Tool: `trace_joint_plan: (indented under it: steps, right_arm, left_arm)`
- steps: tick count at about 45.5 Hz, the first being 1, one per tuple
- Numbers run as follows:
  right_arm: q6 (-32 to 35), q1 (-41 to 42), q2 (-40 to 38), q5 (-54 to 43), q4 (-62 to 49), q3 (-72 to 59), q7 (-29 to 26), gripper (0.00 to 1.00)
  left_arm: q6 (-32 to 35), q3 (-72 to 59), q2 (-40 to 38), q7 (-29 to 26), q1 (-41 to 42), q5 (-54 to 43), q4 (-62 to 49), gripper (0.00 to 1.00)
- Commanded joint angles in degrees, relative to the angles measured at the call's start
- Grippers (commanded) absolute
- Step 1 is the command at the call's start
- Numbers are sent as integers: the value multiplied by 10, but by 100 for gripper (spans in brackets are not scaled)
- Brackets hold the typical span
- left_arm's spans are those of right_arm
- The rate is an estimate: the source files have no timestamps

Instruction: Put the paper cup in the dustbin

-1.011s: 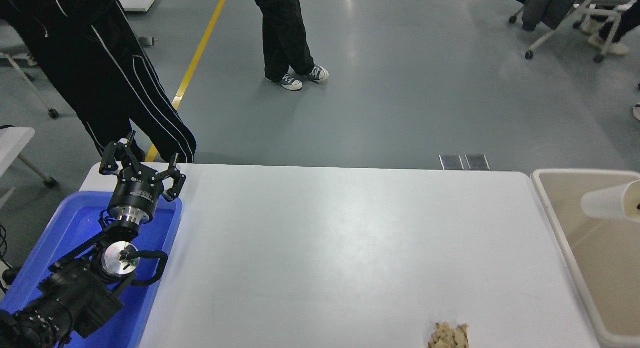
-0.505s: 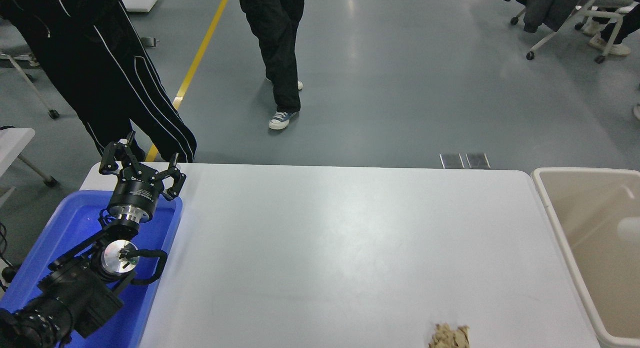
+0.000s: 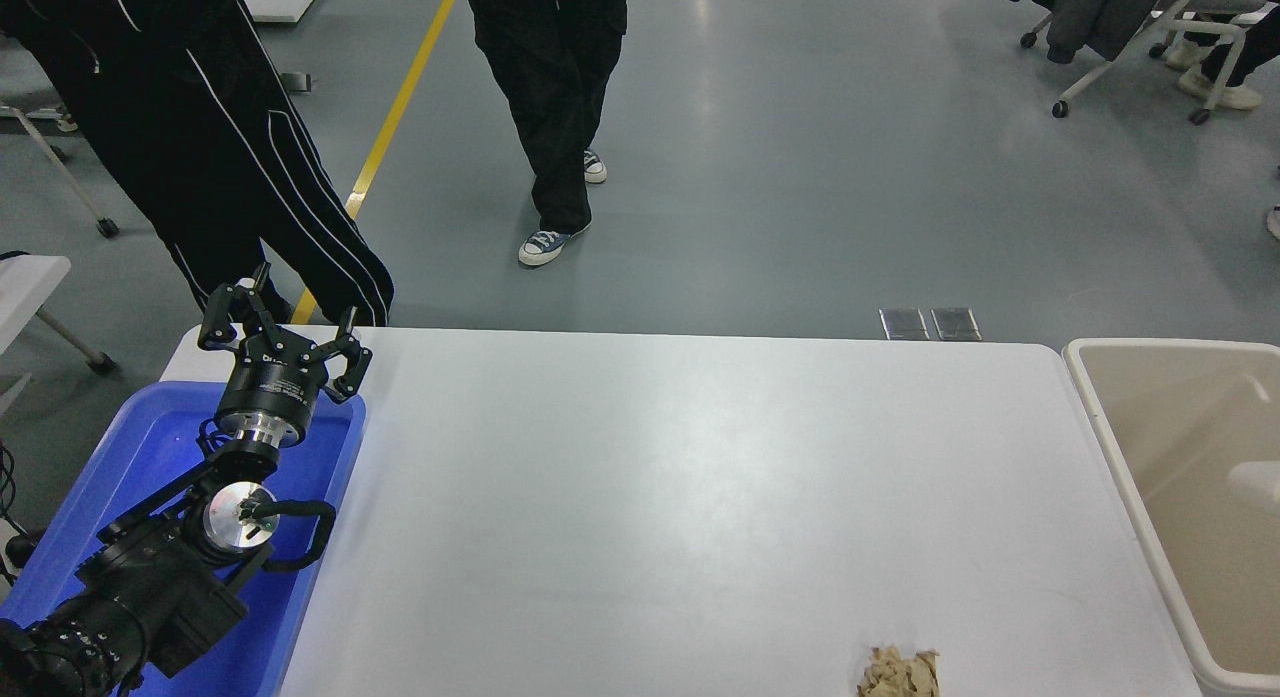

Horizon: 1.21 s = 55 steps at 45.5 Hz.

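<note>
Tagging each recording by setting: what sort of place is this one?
Probably a robotics lab or workshop hall: grey floor with a yellow line, wheeled chairs, and people standing beyond the white table.

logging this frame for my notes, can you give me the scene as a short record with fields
paper cup: held by the right gripper over the dustbin, cut off by the picture's right edge
dustbin: beige, off the table's right end
left gripper: open, empty, parked above the blue bin
right gripper: not in view
blue bin: at the table's left end
paper wad: crumpled, tan, on the table at its near edge
table: white
people: two, standing on the floor beyond the far side
</note>
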Motion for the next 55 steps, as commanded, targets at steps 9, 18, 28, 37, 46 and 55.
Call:
trace_joint_plan:
  steps: [9,18,28,37,46,55]
  right_arm:
    - [26,-1,28,7,-32,50,-35,0]
    - [22,8,44,7,-57,52,-48,0]
    - [14,11,45,2,-69,52,-49,88]
    - [4,11,46,2,-69,56,-44,98]
    - [0,8,57,2,-77,59,-44,98]
    - [-1,15,59,0,-91,57,-45,99]
  left_arm:
    - [0,0,0,0,0,0,0,100]
    - [0,0,0,0,0,0,0,100]
    - [0,0,0,0,0,0,0,100]
    - [0,0,0,0,0,0,0,100]
    - [0,0,0,0,0,0,0,100]
    - [0,0,0,0,0,0,0,100]
